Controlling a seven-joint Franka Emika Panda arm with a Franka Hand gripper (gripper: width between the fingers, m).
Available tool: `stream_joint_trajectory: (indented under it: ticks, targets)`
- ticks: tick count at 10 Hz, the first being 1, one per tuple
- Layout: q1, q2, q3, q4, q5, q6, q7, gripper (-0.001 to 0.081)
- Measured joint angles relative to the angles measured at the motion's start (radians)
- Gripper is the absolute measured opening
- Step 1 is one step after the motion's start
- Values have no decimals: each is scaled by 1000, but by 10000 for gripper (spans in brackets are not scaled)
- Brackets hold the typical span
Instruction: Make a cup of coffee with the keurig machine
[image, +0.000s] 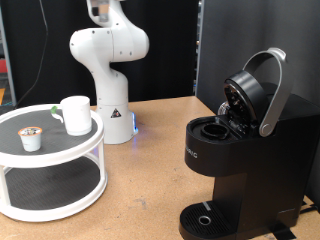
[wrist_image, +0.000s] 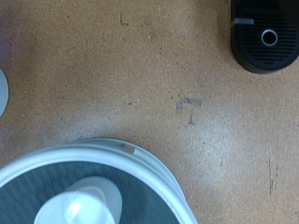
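- My gripper shows in neither view; I cannot tell how my fingers stand.
- The cup (image: 76, 114), plain glossy white ceramic, stands on the round two-tier stand (image: 60, 150) beside a small pod (image: 32, 139).
- The keurig machine (image: 240, 165), boxy matte black, sits at the exterior view's right with its silver-handled lid raised.

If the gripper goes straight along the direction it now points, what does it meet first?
The gripper itself is not in view. Judging by the wrist view's centre, it would probably first meet the bare wooden table, between the round shelf stand and the keurig machine; depth is unclear.
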Motion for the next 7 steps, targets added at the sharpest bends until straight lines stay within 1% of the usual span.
stream_joint_trajectory:
  ticks: [2, 3, 5, 7]
  targets:
    - [-15, 3, -66, 5, -28, 5, -62, 808]
    - [-16, 7, -81, 8, -34, 5, -85, 808]
    - [-16, 7, -84, 7, -34, 3, -86, 808]
    - [-20, 7, -117, 9, -39, 12, -111, 808]
